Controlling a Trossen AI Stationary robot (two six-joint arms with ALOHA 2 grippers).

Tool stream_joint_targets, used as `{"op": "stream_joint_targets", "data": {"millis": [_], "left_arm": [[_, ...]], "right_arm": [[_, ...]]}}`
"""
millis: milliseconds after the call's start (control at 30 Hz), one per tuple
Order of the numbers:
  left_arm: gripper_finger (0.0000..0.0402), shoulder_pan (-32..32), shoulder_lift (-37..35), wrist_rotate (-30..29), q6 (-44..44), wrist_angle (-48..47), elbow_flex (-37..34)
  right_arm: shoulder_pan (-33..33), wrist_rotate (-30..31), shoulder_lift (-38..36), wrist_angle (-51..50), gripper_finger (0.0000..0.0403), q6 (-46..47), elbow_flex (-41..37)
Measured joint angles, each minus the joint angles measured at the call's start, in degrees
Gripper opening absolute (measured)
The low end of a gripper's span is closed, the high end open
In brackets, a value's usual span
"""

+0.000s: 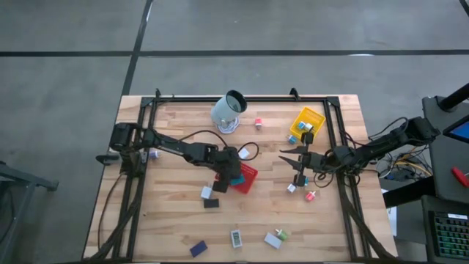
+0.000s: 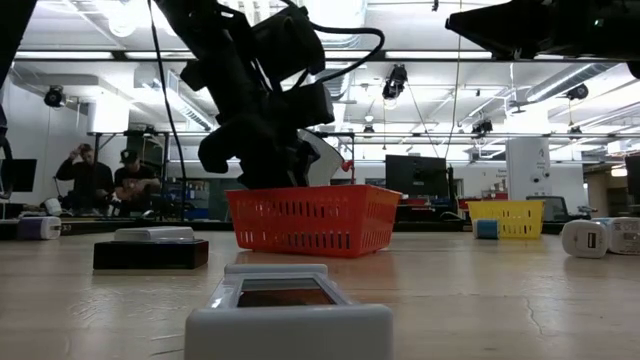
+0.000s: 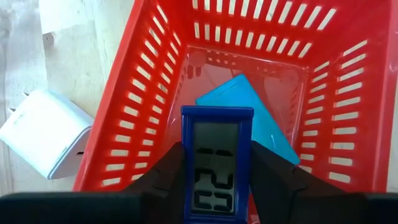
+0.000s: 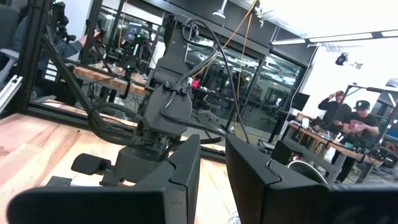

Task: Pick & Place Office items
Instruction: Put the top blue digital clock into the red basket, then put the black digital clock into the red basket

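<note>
Left gripper (image 3: 214,186) is clamped on a dark blue digital clock (image 3: 216,163), poised directly above the red mesh tray (image 3: 146,93), where a teal flat item (image 3: 261,118) already lies; the placing step appears in hand. Next move likely calls for lowering slightly and releasing. Farther right, the right gripper (image 1: 295,163) waits with fingers parted, holding nothing.

The blue clock's (image 3: 216,165) lower end is cut off between the left fingers (image 3: 163,180); it partly hides the teal item (image 3: 249,112) beyond.
</note>
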Motion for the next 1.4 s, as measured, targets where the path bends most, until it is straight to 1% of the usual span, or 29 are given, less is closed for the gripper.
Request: {"op": "stream_joint_targets", "data": {"millis": [100, 267, 367, 700, 1033, 1233, 1400], "left_arm": [[0.0134, 0.0, 0.0, 0.0, -0.08, 0.01, 0.0], [0.0197, 0.0, 0.0, 0.0, -0.2, 0.15, 0.0], [0.0209, 0.0, 0.0, -0.01, -0.2, 0.51, 0.0], [0.0207, -0.07, -0.63, -0.02, 0.42, 1.12, 0.0], [0.0208, -0.11, -5.13, -0.92, 0.63, 0.72, 0.22], [0.0209, -0.88, -9.49, -2.44, -1.12, -3.07, 0.2], [0.0209, -3.06, -13.26, -6.76, -5.26, -8.71, 0.16]], "right_arm": [[0.0, 0.0, 0.0, 0.0, 0.0072, 0.0, 0.0], [0.0, 0.0, 0.0, 0.01, 0.0072, 0.0, 0.0], [0.0, 0.0, 0.0, 0.02, 0.0072, 0.0, 0.0], [0.0, 0.0, 0.0, 0.0, 0.0072, 0.0, 0.0], [0.0, 0.0, 0.0, -0.5, 0.0072, 0.13, 0.0], [0.0, 0.0, 0.0, -0.57, 0.0072, 0.17, 0.0], [0.0, -0.01, 0.0, -0.79, 0.0072, 0.22, 0.0]]}}
